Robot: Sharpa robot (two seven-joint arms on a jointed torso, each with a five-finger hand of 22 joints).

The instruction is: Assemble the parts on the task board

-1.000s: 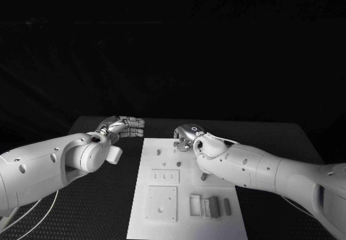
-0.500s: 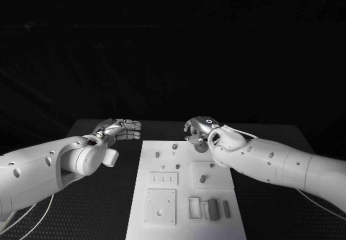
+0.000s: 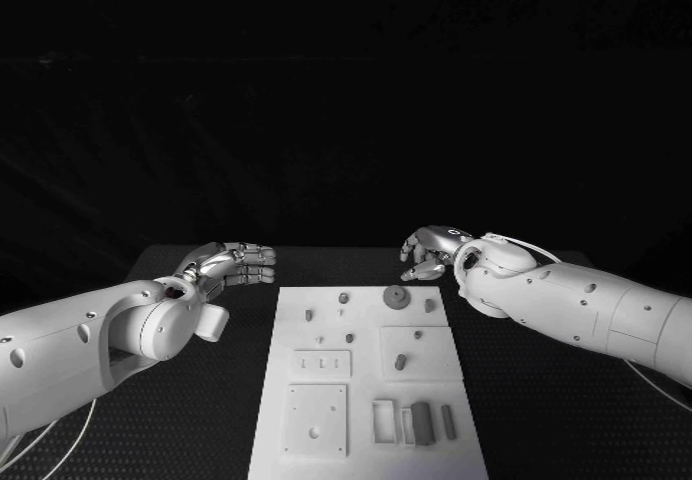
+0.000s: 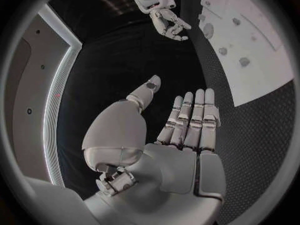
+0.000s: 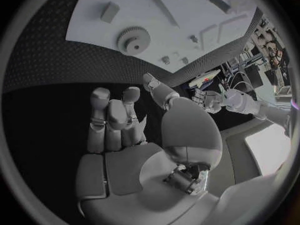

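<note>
The white task board (image 3: 368,385) lies in the middle of the table. A grey gear (image 3: 395,294) lies flat at its far end, with small pegs (image 3: 343,297) and a little block (image 3: 430,305) beside it. My right hand (image 3: 431,251) hovers just past the board's far right corner, fingers loosely bent, holding nothing. In the right wrist view the gear (image 5: 133,39) lies on the board beyond my right hand's (image 5: 119,130) fingertips. My left hand (image 3: 231,262) hangs off the board's far left corner. Its fingers (image 4: 190,120) are straight and nothing is in its palm.
Nearer me the board carries a slotted plate (image 3: 325,362), a square plate (image 3: 317,415) and several short bars (image 3: 418,420). A small peg (image 3: 401,362) stands mid-board on the right. Black table surface (image 3: 577,400) lies on both sides of the board.
My right hand has drawn back to the right from over the board's far end, and the gear that it covered now lies uncovered there. My left hand has barely moved.
</note>
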